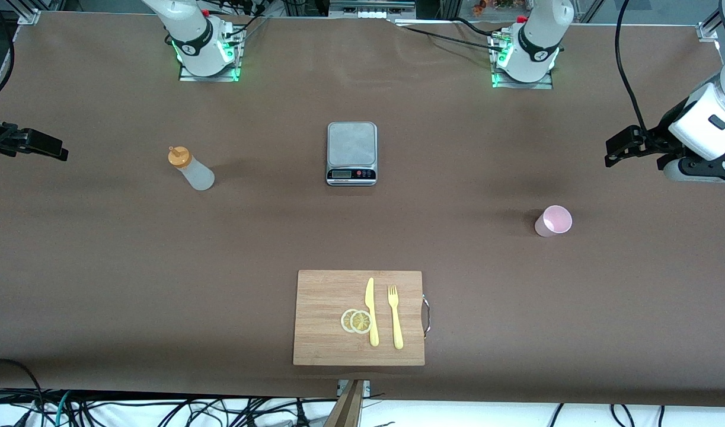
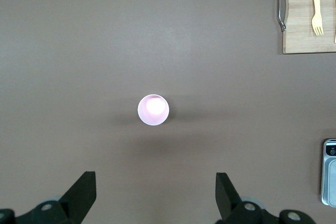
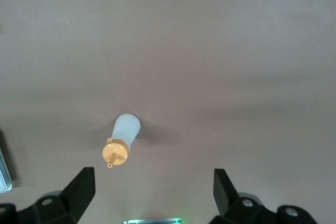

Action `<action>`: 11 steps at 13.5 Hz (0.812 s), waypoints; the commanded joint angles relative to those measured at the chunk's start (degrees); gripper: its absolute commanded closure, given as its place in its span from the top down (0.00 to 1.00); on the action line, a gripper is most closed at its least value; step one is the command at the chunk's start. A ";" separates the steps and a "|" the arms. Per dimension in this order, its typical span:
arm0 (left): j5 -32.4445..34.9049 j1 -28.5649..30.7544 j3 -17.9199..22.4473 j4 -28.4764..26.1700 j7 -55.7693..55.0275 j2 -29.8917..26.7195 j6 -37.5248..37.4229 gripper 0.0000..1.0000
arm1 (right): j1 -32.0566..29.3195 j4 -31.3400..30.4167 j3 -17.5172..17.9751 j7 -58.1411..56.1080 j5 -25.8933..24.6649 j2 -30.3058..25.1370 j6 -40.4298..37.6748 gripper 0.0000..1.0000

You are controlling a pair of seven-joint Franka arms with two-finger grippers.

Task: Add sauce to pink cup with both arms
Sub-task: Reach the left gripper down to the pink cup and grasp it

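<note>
The sauce (image 1: 191, 169), a whitish squeeze bottle with an orange nozzle cap, stands upright toward the right arm's end of the table. The pink cup (image 1: 553, 220) stands upright toward the left arm's end. My left gripper (image 1: 616, 147) hangs high over the table near the cup. In its wrist view the cup (image 2: 153, 109) lies below the open left gripper (image 2: 156, 198), nothing between the fingers. My right gripper (image 1: 48, 148) hangs over its own end of the table. The bottle (image 3: 123, 140) shows below the open, empty right gripper (image 3: 154, 195).
A grey kitchen scale (image 1: 351, 153) sits mid-table between the bottle and the cup. Nearer the front camera lies a wooden cutting board (image 1: 323, 290) with a yellow knife (image 1: 371, 311), a yellow fork (image 1: 395, 317) and two lemon slices (image 1: 356, 321).
</note>
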 commanded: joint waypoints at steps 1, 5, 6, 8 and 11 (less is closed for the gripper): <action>-0.48 0.07 0.11 0.36 -0.71 0.43 -0.84 1.00 | -0.44 1.45 0.16 -0.05 0.97 0.52 -0.33 1.00; -0.39 1.30 0.91 1.06 -2.12 7.36 -0.49 1.00 | -0.35 1.28 0.16 0.04 0.97 0.61 0.02 1.00; 0.39 1.47 1.08 1.15 -2.03 9.03 -0.06 1.00 | -0.35 1.02 0.16 0.22 0.97 0.70 0.03 1.00; 2.94 3.31 1.08 0.28 -1.68 12.37 5.88 1.00 | -0.35 0.93 0.25 0.39 1.14 1.39 0.11 1.00; 3.21 4.72 1.08 -7.69 -0.98 14.85 18.88 1.00 | -0.35 0.93 0.25 0.48 1.23 1.75 0.73 1.00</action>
